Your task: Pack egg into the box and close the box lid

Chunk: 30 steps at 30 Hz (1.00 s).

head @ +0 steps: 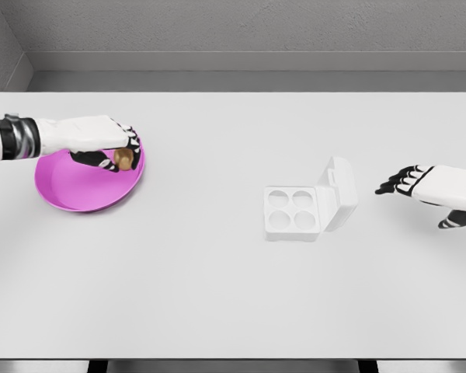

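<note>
Our left hand [113,144] curls around the egg [124,160] in the pink bowl [78,190] at the counter's left; we should grip gently, lift straight, then carry to the open box [295,211]. Right hand [419,185] hovers relaxed, empty.

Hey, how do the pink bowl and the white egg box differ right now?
The pink bowl is round and magenta; the egg box is squarish and white, with four round cups. The bowl sits at the table's left with the left robot hand reaching in around a brown egg; the box sits right of centre, its cups empty, lid hinged open, with the right robot hand nearby, apart. Both rest on the white table.
</note>
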Available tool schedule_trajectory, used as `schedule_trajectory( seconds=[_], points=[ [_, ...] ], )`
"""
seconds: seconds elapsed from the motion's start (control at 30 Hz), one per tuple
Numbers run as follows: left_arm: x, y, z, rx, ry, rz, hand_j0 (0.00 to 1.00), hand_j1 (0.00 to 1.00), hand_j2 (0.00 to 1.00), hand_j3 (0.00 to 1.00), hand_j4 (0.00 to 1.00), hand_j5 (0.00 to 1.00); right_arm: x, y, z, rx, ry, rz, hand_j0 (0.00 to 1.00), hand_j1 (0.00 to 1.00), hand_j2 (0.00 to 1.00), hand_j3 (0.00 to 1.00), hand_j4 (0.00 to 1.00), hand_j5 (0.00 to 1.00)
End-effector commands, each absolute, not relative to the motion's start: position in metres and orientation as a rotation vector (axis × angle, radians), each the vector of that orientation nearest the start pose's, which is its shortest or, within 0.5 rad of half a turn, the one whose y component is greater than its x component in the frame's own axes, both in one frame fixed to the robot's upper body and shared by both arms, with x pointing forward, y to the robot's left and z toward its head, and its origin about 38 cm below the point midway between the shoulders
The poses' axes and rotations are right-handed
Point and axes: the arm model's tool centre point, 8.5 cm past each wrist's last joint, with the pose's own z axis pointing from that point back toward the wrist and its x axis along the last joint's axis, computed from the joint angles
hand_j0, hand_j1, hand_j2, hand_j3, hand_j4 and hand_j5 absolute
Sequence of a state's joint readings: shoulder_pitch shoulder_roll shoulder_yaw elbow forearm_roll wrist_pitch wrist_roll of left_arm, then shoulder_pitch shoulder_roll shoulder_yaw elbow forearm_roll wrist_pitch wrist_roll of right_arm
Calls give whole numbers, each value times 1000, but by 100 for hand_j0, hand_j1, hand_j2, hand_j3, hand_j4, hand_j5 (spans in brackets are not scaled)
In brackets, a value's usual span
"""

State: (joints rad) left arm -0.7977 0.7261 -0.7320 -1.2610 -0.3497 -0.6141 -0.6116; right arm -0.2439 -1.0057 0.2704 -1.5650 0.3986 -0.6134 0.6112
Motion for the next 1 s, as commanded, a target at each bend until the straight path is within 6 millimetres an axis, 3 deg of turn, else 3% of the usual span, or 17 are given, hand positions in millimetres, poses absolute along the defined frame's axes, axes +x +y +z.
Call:
schedule_trajectory(
  seconds=[0.0, 0.3, 0.4, 0.53, 0.6, 0.73, 0.8, 0.83, 0.97],
  points=[
    [464, 259, 220, 290, -1408, -2153, 35, 35, 35, 35, 35, 35, 366, -396, 200, -424, -1168, 2050, 100, 100, 100, 100, 100, 100],
    [448, 176, 222, 121, -1605, -2206, 35, 35, 35, 35, 35, 35, 366, -396, 202, -427, -1169, 2057, 100, 100, 100, 100, 100, 100],
    [440, 123, 208, 0, -1642, -2262, 35, 35, 35, 35, 35, 35, 366, -397, 203, -432, -1166, 2056, 100, 100, 100, 100, 100, 100],
    [433, 62, 227, -84, -1775, -2277, 35, 35, 35, 35, 35, 35, 369, -403, 215, -477, -1184, 2035, 100, 100, 100, 100, 100, 100],
    [419, 27, 227, -158, -1800, -2338, 35, 35, 35, 35, 35, 35, 369, -403, 214, -475, -1181, 2036, 100, 100, 100, 100, 100, 100],
    [418, 20, 230, -161, -1809, -2351, 35, 35, 35, 35, 35, 35, 369, -398, 214, -468, -1198, 2038, 100, 100, 100, 100, 100, 100],
    [428, 29, 226, -141, -1773, -2333, 40, 40, 40, 40, 40, 40, 369, -399, 217, -476, -1196, 2044, 100, 100, 100, 100, 100, 100],
    [429, 31, 228, -138, -1778, -2329, 46, 46, 46, 46, 46, 46, 369, -399, 217, -476, -1196, 2044, 100, 100, 100, 100, 100, 100],
    [442, 52, 240, -80, -1793, -2275, 93, 93, 93, 93, 93, 93, 369, -399, 217, -477, -1195, 2046, 100, 100, 100, 100, 100, 100]
  ],
)
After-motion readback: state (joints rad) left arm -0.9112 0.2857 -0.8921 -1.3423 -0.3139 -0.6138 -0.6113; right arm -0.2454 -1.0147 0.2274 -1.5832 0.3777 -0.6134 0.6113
